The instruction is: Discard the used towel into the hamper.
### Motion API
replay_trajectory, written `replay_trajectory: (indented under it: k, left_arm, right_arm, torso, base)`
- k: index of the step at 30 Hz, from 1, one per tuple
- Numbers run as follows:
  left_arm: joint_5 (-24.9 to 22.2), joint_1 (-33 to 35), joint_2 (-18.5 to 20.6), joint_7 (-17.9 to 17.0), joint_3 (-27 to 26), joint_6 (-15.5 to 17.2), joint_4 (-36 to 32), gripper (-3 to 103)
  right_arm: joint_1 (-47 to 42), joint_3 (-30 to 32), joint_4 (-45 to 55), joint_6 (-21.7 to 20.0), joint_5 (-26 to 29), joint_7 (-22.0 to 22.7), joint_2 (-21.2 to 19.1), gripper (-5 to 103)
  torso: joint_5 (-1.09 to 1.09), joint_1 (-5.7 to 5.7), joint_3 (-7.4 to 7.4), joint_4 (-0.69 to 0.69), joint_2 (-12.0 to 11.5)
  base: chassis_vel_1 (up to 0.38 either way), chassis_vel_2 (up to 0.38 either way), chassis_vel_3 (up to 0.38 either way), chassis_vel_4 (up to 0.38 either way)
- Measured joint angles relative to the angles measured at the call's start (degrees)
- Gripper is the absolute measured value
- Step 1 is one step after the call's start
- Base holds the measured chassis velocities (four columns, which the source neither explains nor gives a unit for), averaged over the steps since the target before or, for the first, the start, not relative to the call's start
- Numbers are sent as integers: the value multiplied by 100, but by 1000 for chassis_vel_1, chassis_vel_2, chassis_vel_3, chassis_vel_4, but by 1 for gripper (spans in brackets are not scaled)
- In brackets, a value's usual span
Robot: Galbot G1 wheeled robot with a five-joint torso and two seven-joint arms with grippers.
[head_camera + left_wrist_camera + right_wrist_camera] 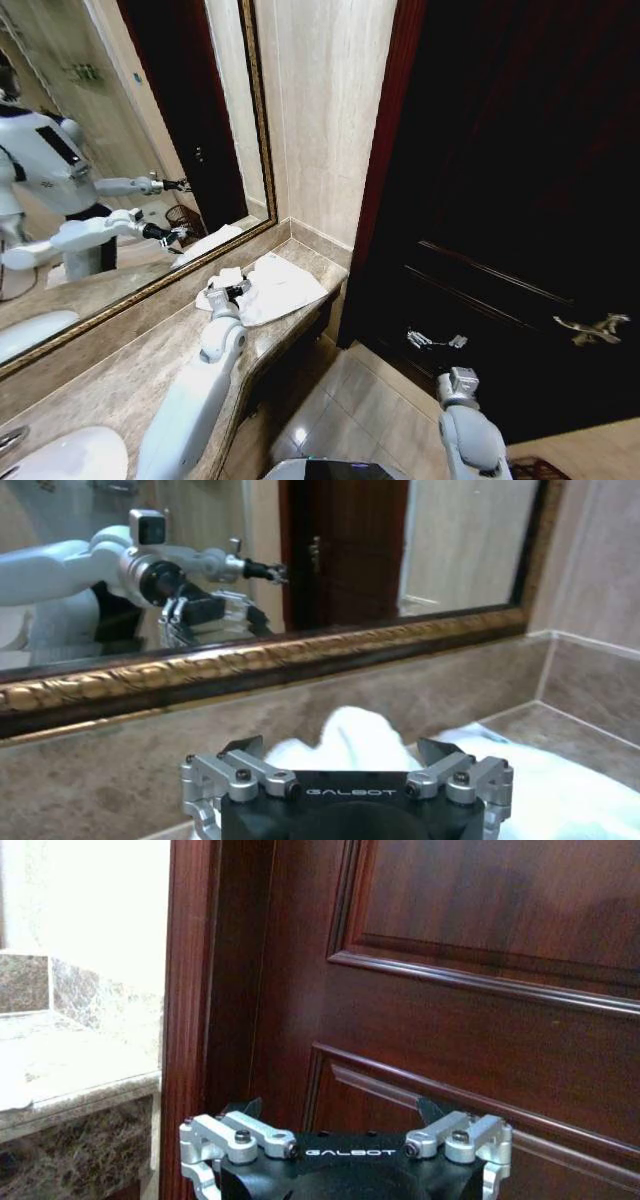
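While stretched over the counter (130, 370), left gripper (236, 291) spreads open above the towel (280, 285); right gripper (432, 342) open facing the door (500, 200).

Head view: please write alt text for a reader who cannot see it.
The left gripper reaches over a crumpled white towel lying on the corner of a beige marble counter under a gold-framed mirror. The right gripper hangs before a dark wooden door.

White glossy arm (190, 400) shells; silver-bracketed black end effector (345, 769) mounts marked GALBOT.
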Motion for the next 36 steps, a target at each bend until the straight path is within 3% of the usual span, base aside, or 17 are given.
replay_trajectory:
  k: [9, 16, 23, 36]
  left_arm:
    - [-659, -527, 315, 182, 114, -93, 505, 100]
    - [-705, -765, 336, 147, 268, -105, 922, 100]
    - [-895, -844, 368, 194, 401, -109, 1228, 100]
    - [-1278, -595, 321, 430, 512, 334, 1103, 100]
  right_arm:
    - [-13, -46, 10, 35, -25, 105, 25, 100]
    - [-186, 82, 137, 66, 22, 131, -129, 100]
    - [-205, 112, 193, 116, 10, 191, -39, 100]
    - [-215, 68, 266, 174, -101, 198, 85, 100]
  torso:
    - [1, 0, 0, -1, 0]
    - [0, 0, 0, -2, 0]
    - [1, 0, 0, -1, 0]
    - [1, 0, -1, 0, 1]
  base:
    - [0, 0, 0, 0]
    - [0, 0, 0, 0]
    - [0, 0, 0, 0]
    - [0, 0, 0, 0]
